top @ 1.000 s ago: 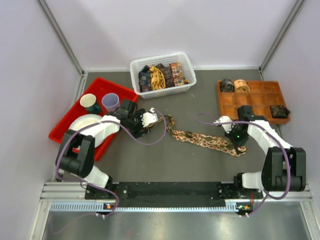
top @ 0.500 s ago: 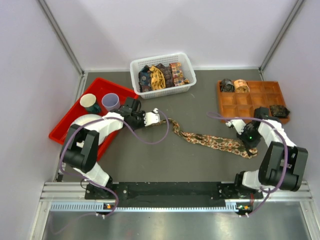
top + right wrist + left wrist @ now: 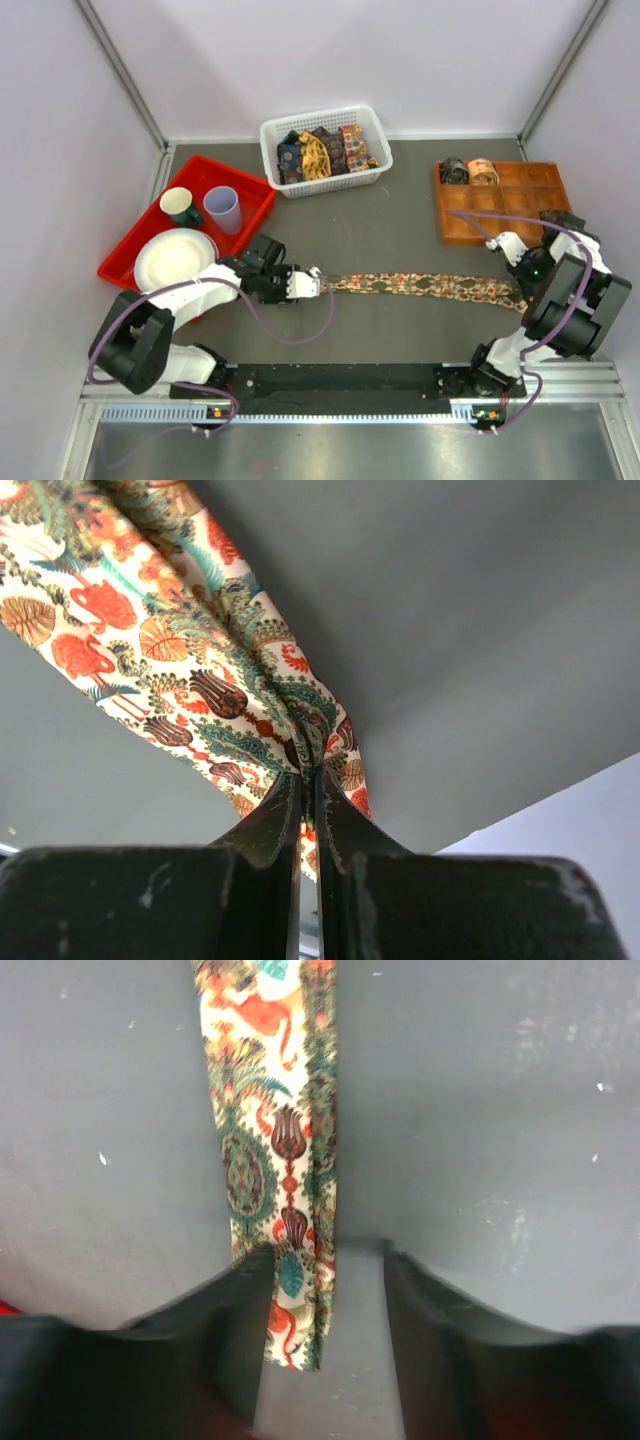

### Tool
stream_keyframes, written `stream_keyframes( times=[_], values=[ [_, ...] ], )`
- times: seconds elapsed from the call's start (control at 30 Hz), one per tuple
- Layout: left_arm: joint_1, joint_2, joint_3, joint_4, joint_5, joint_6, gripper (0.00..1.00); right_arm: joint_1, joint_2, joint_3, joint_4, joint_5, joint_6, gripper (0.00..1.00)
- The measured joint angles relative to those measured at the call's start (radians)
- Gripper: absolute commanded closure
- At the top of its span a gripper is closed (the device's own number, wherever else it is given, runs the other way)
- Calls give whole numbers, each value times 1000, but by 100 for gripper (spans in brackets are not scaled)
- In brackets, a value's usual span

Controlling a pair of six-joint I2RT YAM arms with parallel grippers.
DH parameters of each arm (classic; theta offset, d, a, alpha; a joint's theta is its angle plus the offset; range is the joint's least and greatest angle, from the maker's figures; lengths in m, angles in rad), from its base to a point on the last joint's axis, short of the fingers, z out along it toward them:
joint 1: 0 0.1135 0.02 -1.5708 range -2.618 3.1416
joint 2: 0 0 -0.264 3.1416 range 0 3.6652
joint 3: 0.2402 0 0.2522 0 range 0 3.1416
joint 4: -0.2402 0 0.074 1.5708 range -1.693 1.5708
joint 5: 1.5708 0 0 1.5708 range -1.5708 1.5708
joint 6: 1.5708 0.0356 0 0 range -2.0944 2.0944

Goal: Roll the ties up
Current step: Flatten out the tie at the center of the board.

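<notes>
The left pincer [image 3: 327, 1260] is released: its two dark fingers stand apart on the grey surface [image 3: 380, 215]. The narrow tip of the tie [image 3: 420, 285] lies between them, close against one finger and clear of the other, so nothing is gripped at that end. The right pincer [image 3: 308, 780] is clenched on the far, wider end, where the cloth is bunched into a fold at the pinch. Between the two, the tan tie with orange-red motifs lies stretched in a nearly straight line across the surface, flat for most of its length. The step in hand looks like straightening the tie before the first turn of the roll. To do it well, the left fingers should centre over the tip and close squarely across its full width, since a grip on one edge would start a skewed coil. The right end should give only light tension, enough to stop wrinkles without dragging the tip out. The bunching there may want smoothing before the roll reaches it. Farther back, loose ties [image 3: 320, 150] fill a white basket [image 3: 318, 115], and coiled ties [image 3: 468, 171] sit in an orange tray [image 3: 510, 185], the likely destination.
</notes>
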State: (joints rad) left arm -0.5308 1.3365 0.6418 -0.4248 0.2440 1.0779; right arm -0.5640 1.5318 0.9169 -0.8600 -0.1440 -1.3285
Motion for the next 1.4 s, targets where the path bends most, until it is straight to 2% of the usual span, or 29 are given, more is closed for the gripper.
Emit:
stream_keyframes(
  times=[0.2,0.37,0.4,0.43,0.47,0.5,0.57,0.63,0.77,0.8,1.0,1.2,1.4],
  values=[
    [0,-10,52,-37,-26,-108,33,-12,2,-17,26,0,-95,100],
    [1,-95,65,-40,-24,-142,25,-50,56,4,37,0,-143,97],
    [1,-106,66,-40,-24,-145,17,-55,75,18,32,-1,-146,95],
    [1,-114,71,-43,-23,-153,1,-58,89,34,24,-3,-150,93],
    [1,-116,79,-47,-21,-158,1,-59,94,40,26,-3,-158,84],
    [1,-116,86,-51,-20,-161,1,-60,96,42,31,-3,-164,80],
    [1,-116,107,-58,-12,-172,1,-61,96,42,36,-3,-181,79],
    [1,-117,124,-51,-2,-191,1,-61,96,42,53,-3,-191,82],
    [1,-148,129,-11,10,-251,1,-63,96,42,101,-2,-209,95],
    [1,-165,129,8,15,-268,1,-65,97,42,110,0,-217,96],
    [1,-248,110,143,54,-345,1,-107,108,42,153,20,-292,95],
    [1,-182,165,64,80,-355,1,-188,124,48,199,34,-378,93],
    [1,-147,179,38,79,-371,1,-218,138,55,257,48,-456,93]
  ],
)
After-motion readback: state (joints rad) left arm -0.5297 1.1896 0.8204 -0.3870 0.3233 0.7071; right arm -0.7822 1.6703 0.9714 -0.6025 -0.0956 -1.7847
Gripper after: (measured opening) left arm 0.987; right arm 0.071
